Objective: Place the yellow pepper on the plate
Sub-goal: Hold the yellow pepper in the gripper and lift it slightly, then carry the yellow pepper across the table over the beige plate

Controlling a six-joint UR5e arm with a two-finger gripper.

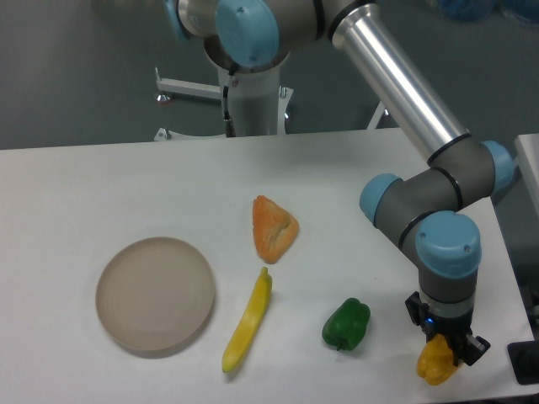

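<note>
- Gripper [450,352] at table's [101,185] near right corner, fingers closed around the yellow pepper [435,363], which sits low beneath the wrist.
- Plate [155,293] far left, well apart.
- Green pepper [346,324] just left of the gripper.

Yellow pepper [435,362]: small, golden, blocky, at surface's front-right edge, partly hidden. Plate [155,293]: round, beige, flat, lying front-left, well apart.

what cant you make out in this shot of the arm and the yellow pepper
- Gripper fingers: hidden behind the wrist body and the yellow pepper; grip state unclear.
- Yellow pepper: top covered by the gripper; stem not visible.
- Robot base: cut off by the top edge.
- Black object at right: cut off by the frame edge; unidentifiable.
</note>
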